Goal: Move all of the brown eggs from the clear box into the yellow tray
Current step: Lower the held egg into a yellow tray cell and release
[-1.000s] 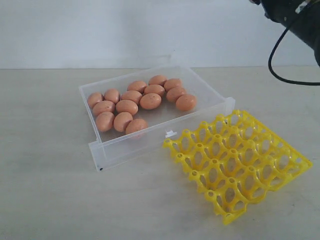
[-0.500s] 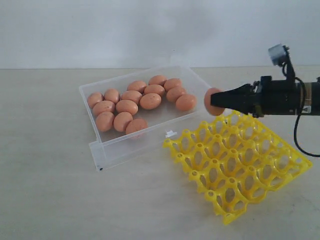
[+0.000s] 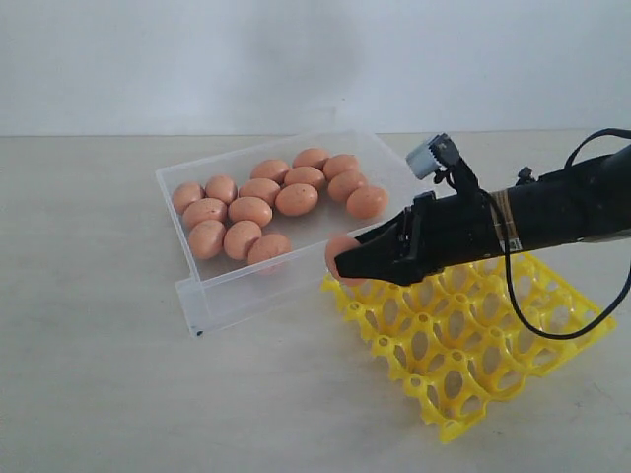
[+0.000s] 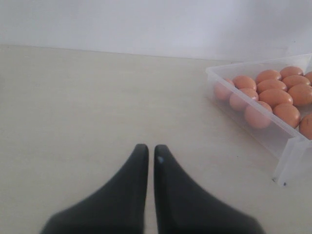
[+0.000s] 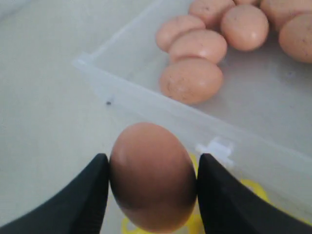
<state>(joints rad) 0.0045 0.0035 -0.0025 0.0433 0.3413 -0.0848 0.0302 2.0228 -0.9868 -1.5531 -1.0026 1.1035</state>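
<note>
My right gripper (image 3: 345, 264) is shut on one brown egg (image 3: 339, 250), gripped on both sides (image 5: 152, 175). It hangs just over the left corner of the yellow tray (image 3: 473, 345), close to the front wall and latch tab of the clear box (image 3: 256, 286). Several brown eggs (image 3: 251, 210) lie clustered inside the box. All the tray cups that show are empty. In the left wrist view my left gripper (image 4: 151, 148) is shut with nothing in it, above bare table, with the box (image 4: 287, 146) and its eggs (image 4: 273, 97) off to one side.
The right arm and its black cable (image 3: 552, 330) stretch across the far half of the tray. The pale tabletop (image 3: 99, 374) spreads to the left and front of the box. A white wall (image 3: 197, 59) stands behind.
The right arm swung in from the upper right with the egg, then moved left and lower, from the tray's far corner to its left corner by the box's front wall.
</note>
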